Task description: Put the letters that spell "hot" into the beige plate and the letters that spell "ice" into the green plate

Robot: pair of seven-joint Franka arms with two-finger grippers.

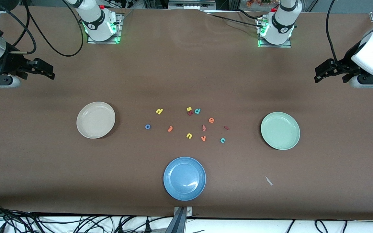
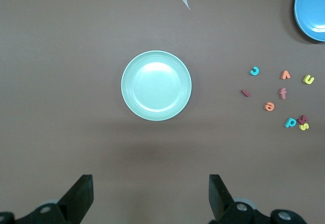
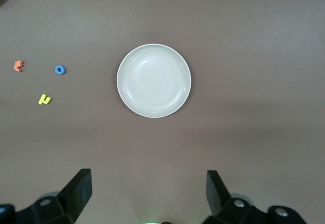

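Foam letters tiny, shapes hard to read, left gripper (image 2: 147, 198) and right gripper (image 3: 147, 196) wide open, empty

left claw (image 2: 148, 198) open, right claw (image 3: 147, 196) open, both raised

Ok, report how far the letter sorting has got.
Nothing is done: the beige plate and the green plate hold nothing. Nothing is in hand; the left gripper and right gripper wait open at the table's ends. All the letters still need moving, among them the blue "o" and teal "c".
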